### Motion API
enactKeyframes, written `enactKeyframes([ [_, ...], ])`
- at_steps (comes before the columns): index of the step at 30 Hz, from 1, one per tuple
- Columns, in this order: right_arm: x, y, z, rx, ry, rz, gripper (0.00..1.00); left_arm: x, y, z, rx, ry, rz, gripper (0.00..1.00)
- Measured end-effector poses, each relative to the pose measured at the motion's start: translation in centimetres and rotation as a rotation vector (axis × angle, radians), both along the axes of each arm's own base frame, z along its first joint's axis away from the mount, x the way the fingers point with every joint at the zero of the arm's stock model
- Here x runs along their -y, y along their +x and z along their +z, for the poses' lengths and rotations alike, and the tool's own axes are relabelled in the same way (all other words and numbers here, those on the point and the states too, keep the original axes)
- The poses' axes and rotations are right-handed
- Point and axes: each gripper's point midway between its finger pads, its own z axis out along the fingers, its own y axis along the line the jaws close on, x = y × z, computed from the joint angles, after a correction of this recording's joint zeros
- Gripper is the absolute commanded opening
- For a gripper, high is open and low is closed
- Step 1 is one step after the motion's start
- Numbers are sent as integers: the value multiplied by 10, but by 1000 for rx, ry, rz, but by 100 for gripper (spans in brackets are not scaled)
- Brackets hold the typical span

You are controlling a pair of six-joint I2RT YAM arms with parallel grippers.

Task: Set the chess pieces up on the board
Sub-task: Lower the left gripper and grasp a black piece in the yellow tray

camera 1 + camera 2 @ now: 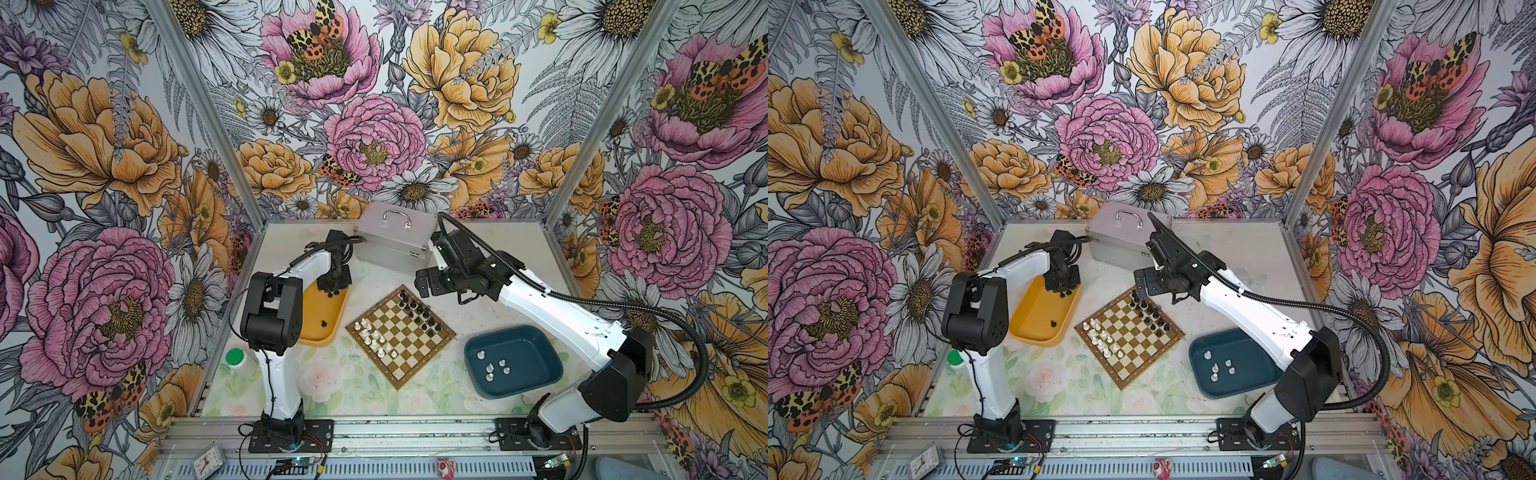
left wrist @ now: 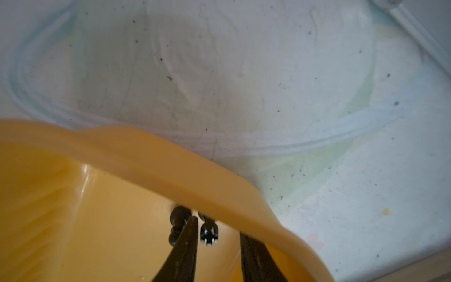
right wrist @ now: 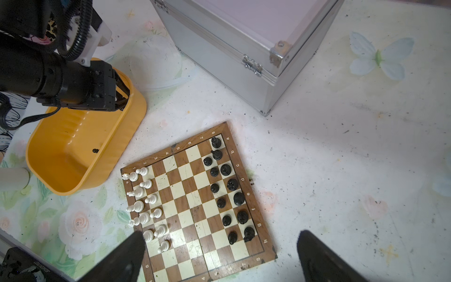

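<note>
- Small square wooden chessboard [image 1: 405,340]: dark brown and cream chequers, brown rim.
- Tiny chess pieces [image 3: 225,169]: black or cream.
- Yellow rounded plastic tray [image 1: 320,307], dark teal rounded plastic tray [image 1: 532,345]: both plain.

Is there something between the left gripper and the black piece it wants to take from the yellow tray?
Nothing visible blocks it. The black piece lies between the fingers of the open left gripper. A second black piece lies just outside one finger, and the rim of the yellow tray is close by.
</note>
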Motion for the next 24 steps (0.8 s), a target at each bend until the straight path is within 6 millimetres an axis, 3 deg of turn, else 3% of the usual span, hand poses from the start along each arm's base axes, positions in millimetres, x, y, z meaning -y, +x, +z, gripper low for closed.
enactKeyframes([
  [24, 1, 1, 0, 5, -5, -4, 99, 0, -1, -7, -17, 7, -15, 14],
])
